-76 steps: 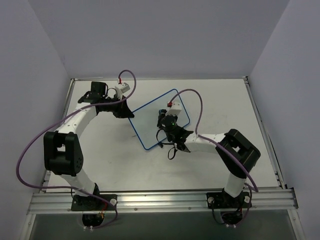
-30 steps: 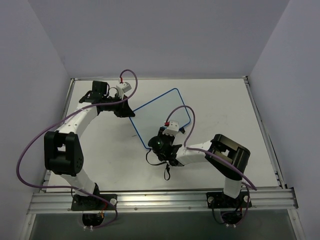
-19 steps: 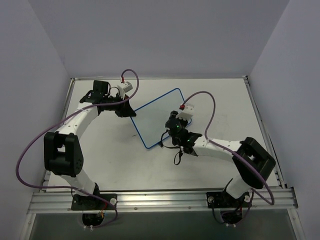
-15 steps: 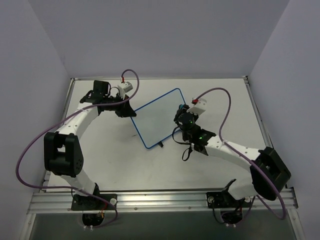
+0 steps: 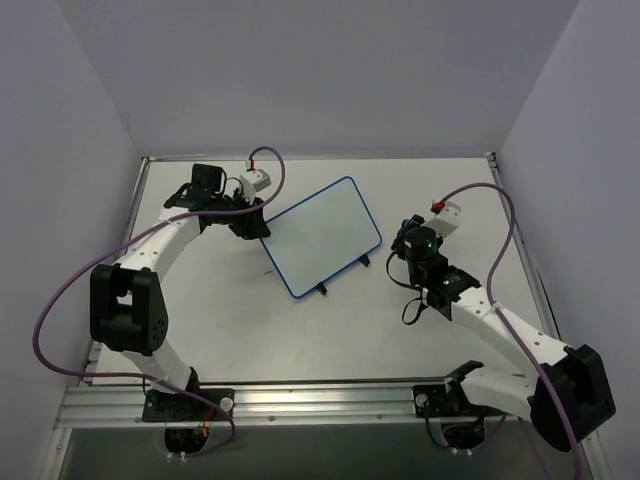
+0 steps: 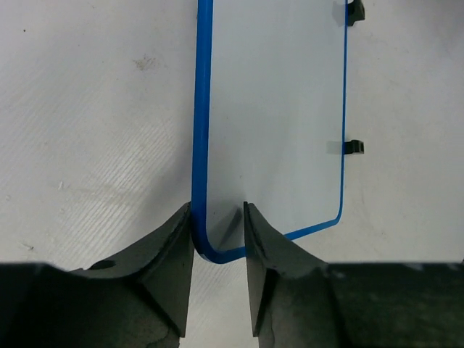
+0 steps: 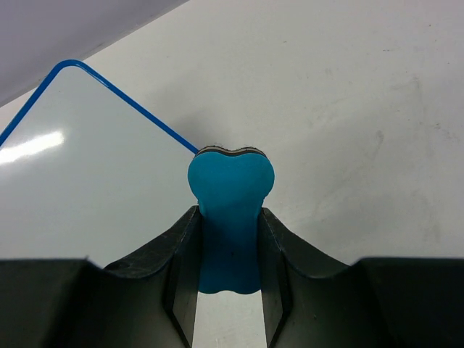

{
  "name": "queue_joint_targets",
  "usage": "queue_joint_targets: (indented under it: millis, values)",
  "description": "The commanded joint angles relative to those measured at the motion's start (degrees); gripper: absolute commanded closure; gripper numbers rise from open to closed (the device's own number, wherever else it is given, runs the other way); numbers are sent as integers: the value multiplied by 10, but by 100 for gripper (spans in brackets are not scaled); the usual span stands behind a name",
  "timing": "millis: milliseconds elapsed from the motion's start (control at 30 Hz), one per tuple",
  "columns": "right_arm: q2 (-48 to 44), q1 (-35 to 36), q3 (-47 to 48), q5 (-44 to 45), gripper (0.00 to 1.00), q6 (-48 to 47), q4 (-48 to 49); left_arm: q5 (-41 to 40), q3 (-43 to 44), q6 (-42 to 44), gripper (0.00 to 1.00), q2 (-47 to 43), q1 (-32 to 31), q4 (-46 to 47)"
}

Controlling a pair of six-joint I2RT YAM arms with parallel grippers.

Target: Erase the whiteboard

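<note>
- Nearest, two arms are bolted at the near edge of the table [image 5: 210, 335]: the left arm [image 5: 125, 300] and the right arm [image 5: 510, 335].
- Right of the table's middle, the right claw [image 7: 228, 214] pinches one blue bone-shaped eraser [image 7: 230, 177] between its two fingers, and the eraser's lobed end pokes out past the fingertips.
- The eraser is just off the board's right-hand corner. I cannot tell whether it touches anything.
- Two small black feet [image 5: 322, 290] stick out from the board's long edge, the one facing near-right.
- One whiteboard [image 5: 322, 238] stands tilted near the table's middle, white face up, with a thin blue frame [image 6: 201, 109] all round.
- Its long axis runs slantwise, from near-left towards the table's far right corner, so no edge lines up with a table edge.
- Farthest, the left claw [image 5: 258, 228] is at the board's left-hand corner. Its two fingers [image 6: 170, 246] stand on either side of that rounded corner, close against the frame. I cannot tell whether they pinch it or only flank it.
</note>
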Motion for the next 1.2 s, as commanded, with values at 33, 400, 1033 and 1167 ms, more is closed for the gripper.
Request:
queue_joint_targets:
  millis: [33,400,1033,1167]
  values:
    - [-8,-8,5,-14,100,-15,-16,-34,-7,31,55,-20,-7,4]
    - [1,-26,0,-21,100,-23,-14,-75,-22,11,6,-72,-8,29]
    - [160,-124,22,-55,100,16,-158,-526,16,-353,6,-280,-8,-49]
    - [207,-143,28,-59,100,16,-176,-613,-21,-427,6,-358,-9,-99]
